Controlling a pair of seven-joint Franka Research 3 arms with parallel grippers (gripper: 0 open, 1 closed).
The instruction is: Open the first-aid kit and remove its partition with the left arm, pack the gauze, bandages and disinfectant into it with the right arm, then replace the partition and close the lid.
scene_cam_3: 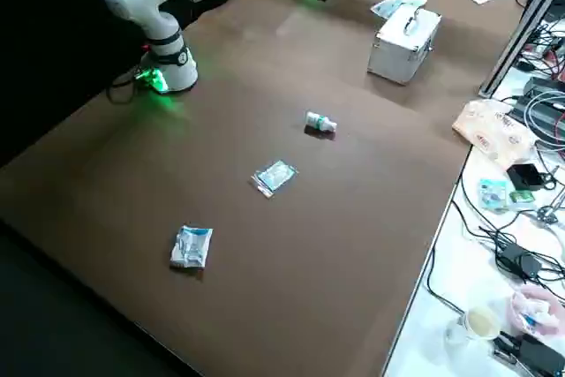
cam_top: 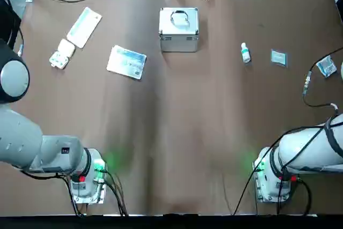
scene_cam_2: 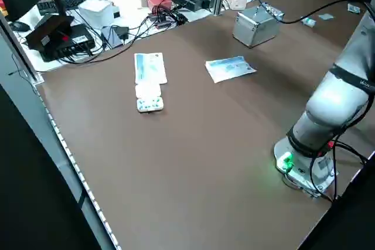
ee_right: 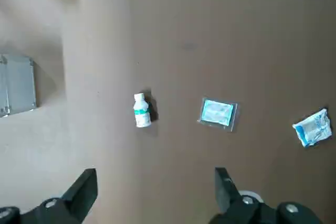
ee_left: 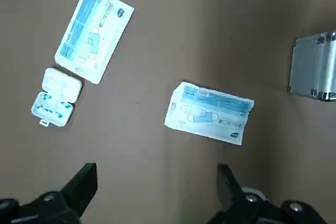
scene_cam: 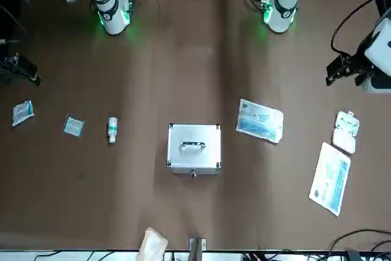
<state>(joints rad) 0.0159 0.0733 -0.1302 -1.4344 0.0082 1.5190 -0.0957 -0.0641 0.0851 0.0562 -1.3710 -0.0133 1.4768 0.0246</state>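
Left pincer (ee_left: 156,192) spread, raised above table, first-aid kit (cam_top: 179,29) closed

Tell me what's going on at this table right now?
Nothing is being handled yet. The first-aid kit stands closed at the far middle of the table, lid down. The disinfectant and two small packets lie on the robot's right; two flat blue-white packs and a small white box lie on its left. The left gripper and right gripper hang open above the table, holding nothing.
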